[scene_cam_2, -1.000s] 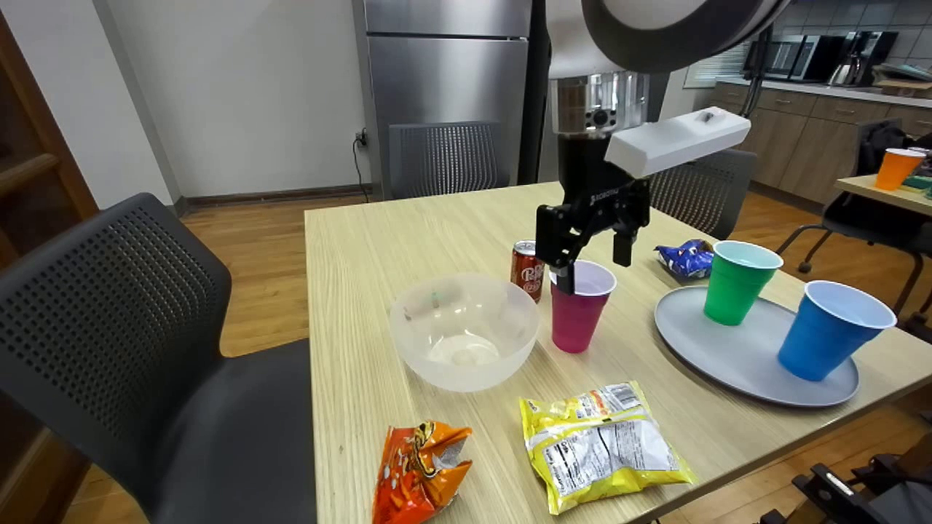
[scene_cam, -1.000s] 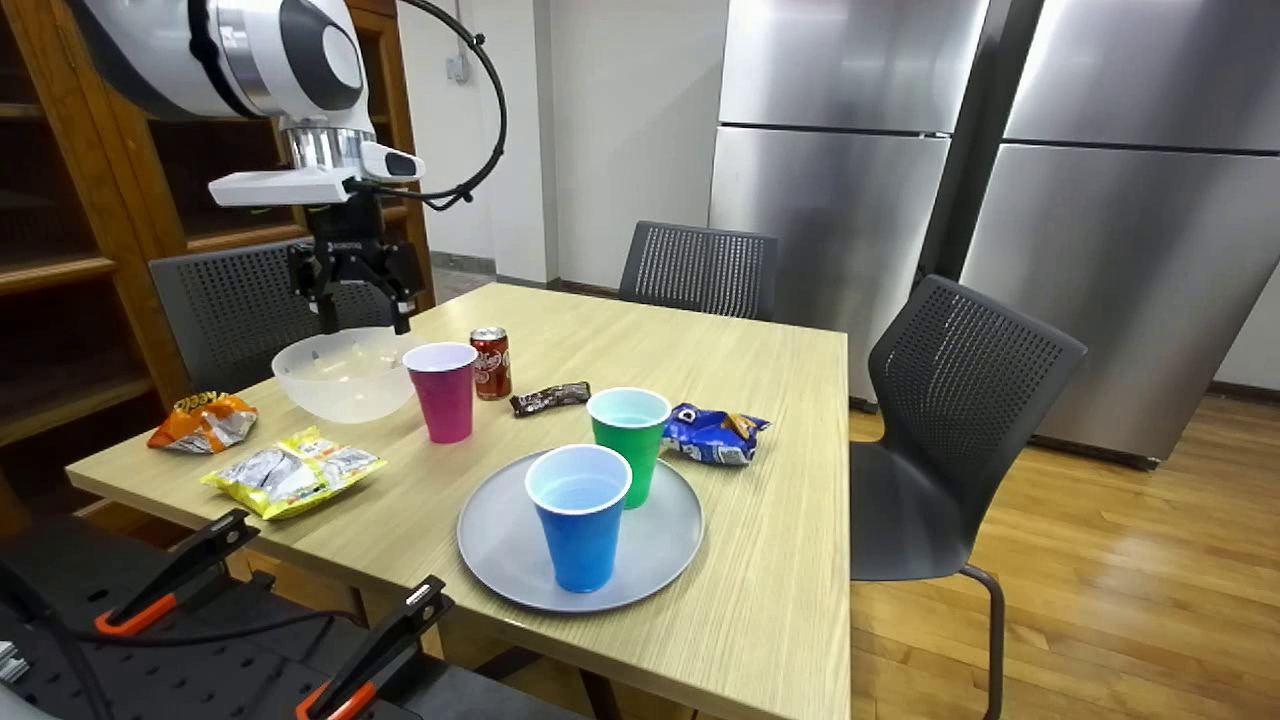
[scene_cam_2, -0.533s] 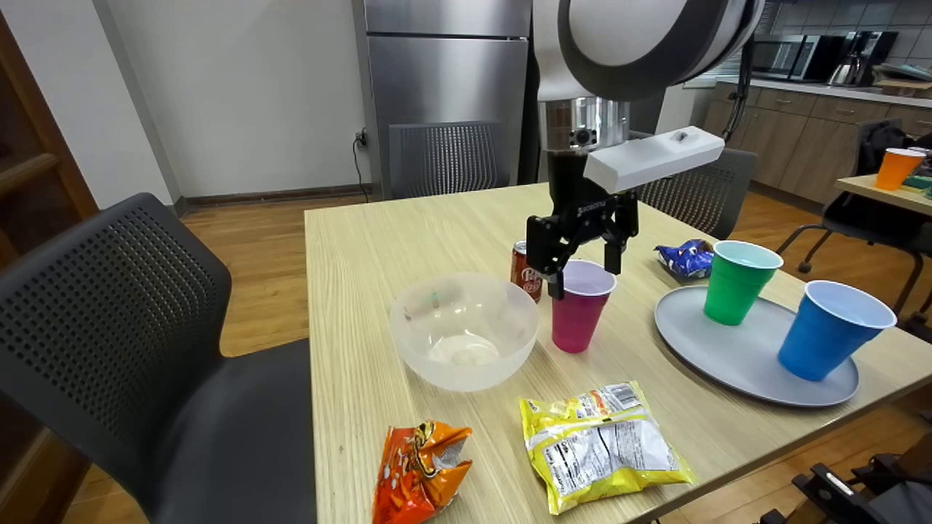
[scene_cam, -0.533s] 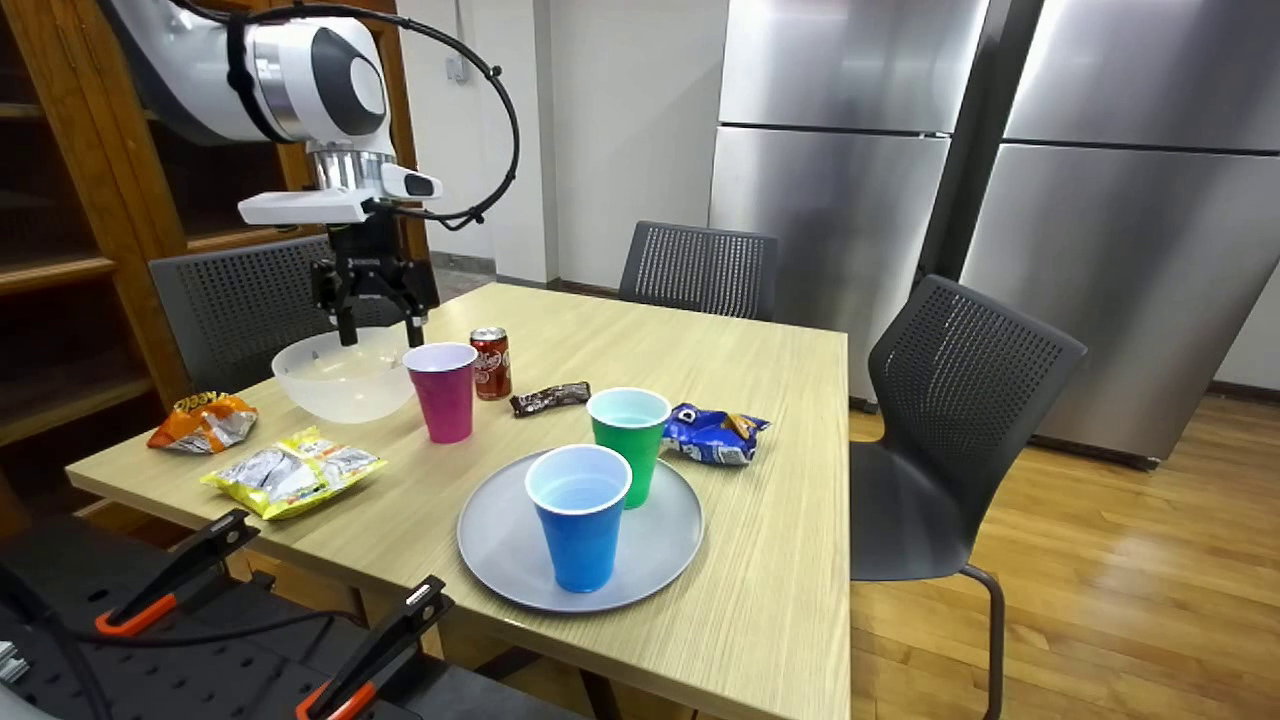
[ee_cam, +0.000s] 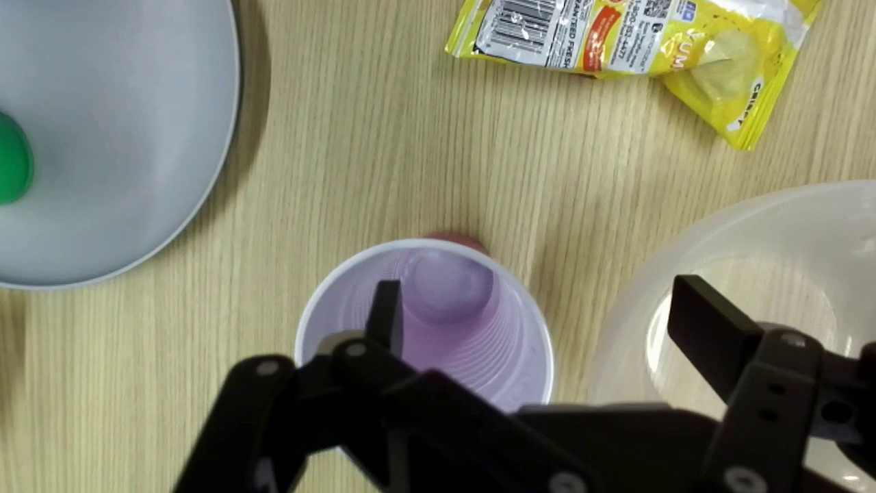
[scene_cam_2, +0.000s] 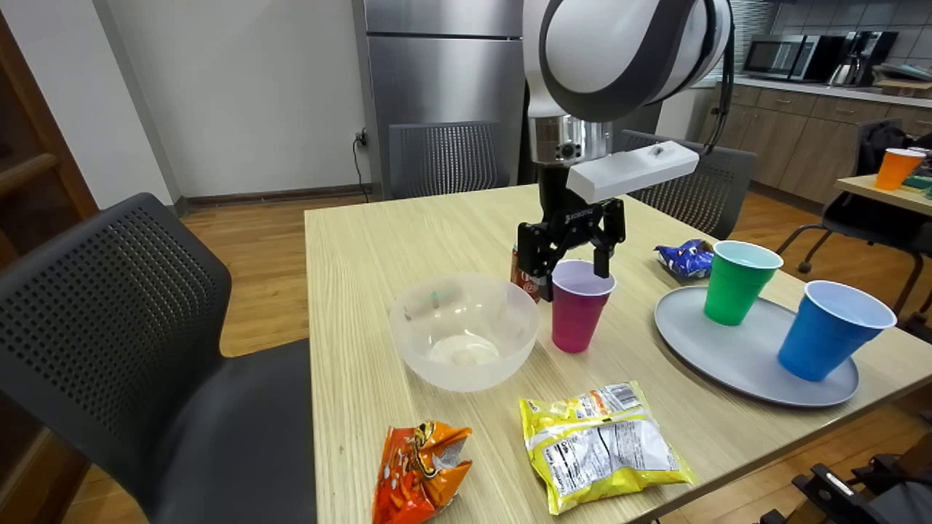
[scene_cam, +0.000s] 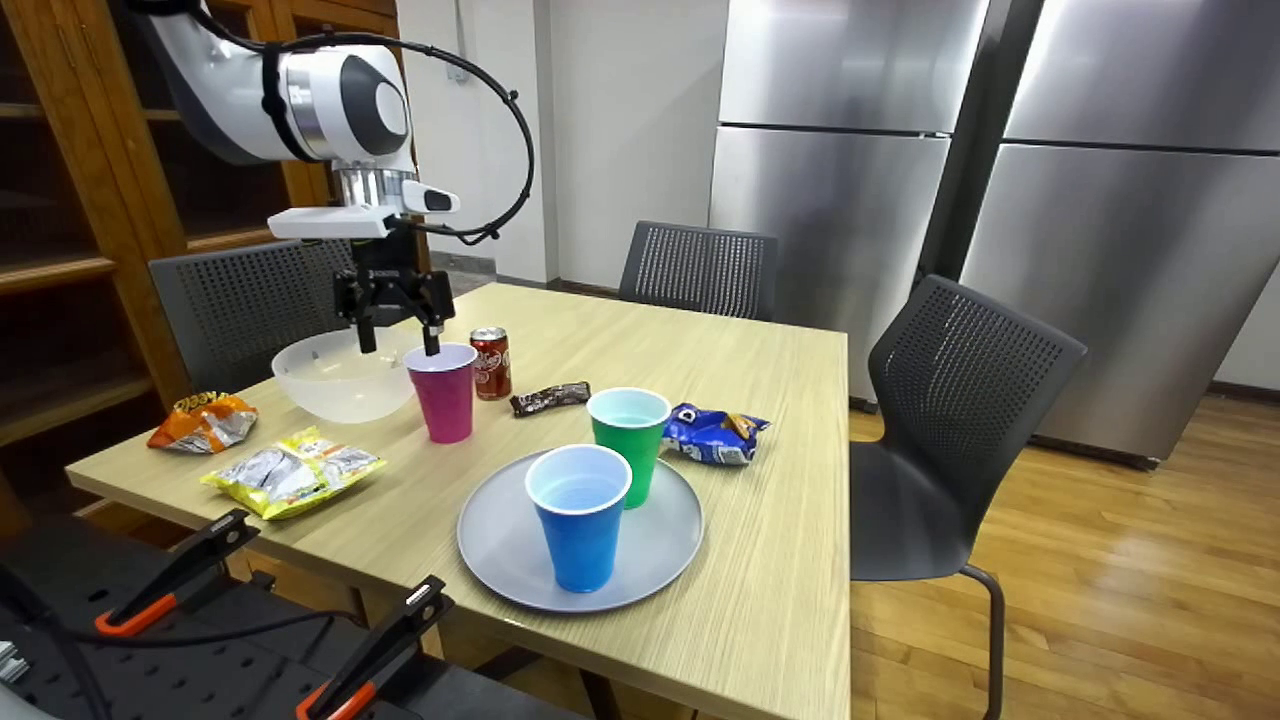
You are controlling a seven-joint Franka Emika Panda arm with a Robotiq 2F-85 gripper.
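One pink cup (ee_cam: pixel 448 318) stands upright at the wrist view's lower centre beneath spread, empty jaws — one finger (ee_cam: pixel 385 313) overlapping its mouth, another the bowl (ee_cam: pixel 787 229) at right. Upper left, a grey plate (ee_cam: pixel 137 205) carries the green cup (ee_cam: pixel 14 159) — presumably as a tray.

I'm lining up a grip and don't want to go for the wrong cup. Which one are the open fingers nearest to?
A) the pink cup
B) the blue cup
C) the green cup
A: in the wrist view one finger shows across the mouth of the pink cup, while the green cup and blue cup stand farther off on the plate.
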